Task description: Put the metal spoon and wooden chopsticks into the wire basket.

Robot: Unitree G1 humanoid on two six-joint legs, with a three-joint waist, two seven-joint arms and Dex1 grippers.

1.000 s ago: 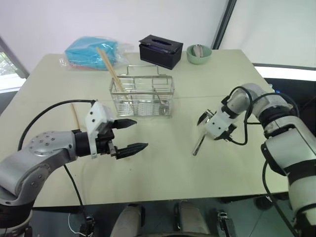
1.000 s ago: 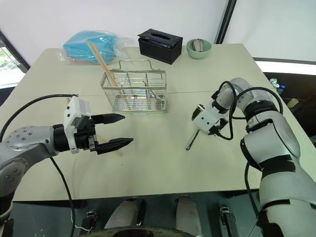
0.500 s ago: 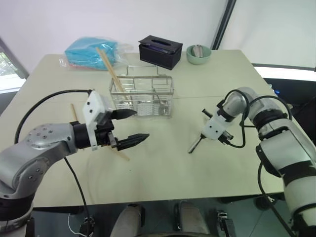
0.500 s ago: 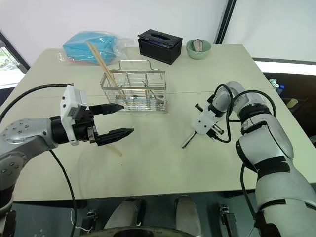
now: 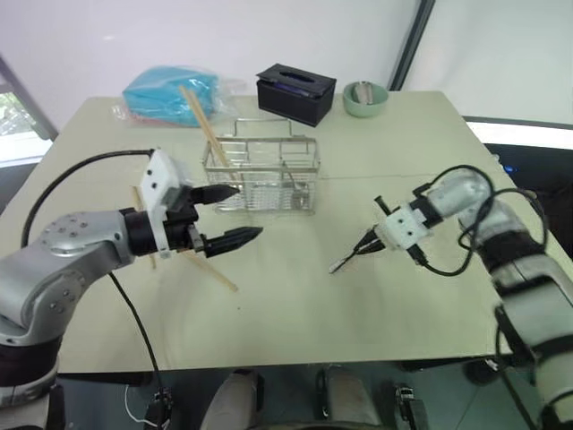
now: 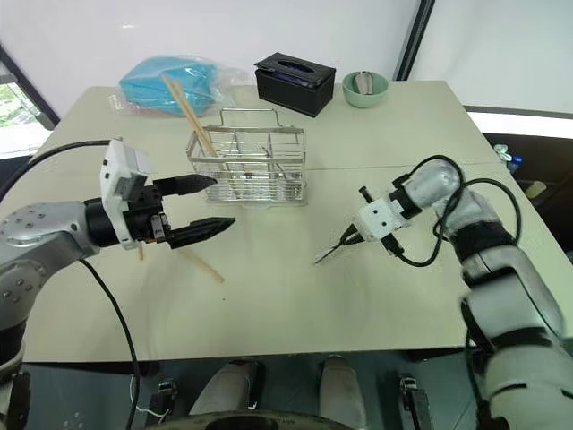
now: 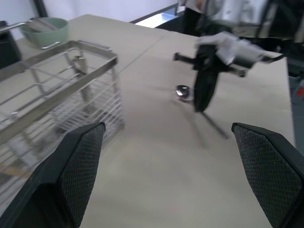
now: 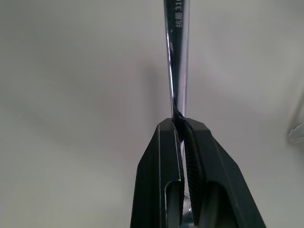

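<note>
The metal spoon (image 6: 329, 252) is pinched by its slim handle between the closed fingers of the right gripper (image 6: 351, 236); in the right wrist view the two black fingers (image 8: 161, 180) press flat on the shiny handle. The spoon slants down toward the counter (image 6: 295, 296), its low end just above or on the surface, I cannot tell which. It is slim, silver and straight. The right arm reaches in from the right, its gripper angled down and toward the left.

The left gripper (image 5: 226, 216) has its fingers spread wide and holds nothing; it hangs level just in front of the wire basket (image 5: 260, 175), pointing right.

Two wooden chopsticks (image 5: 201, 125) lean in the basket's left compartment, tips rising well above the rim. Another pale chopstick (image 5: 215, 273) lies on the counter under the left gripper
</note>
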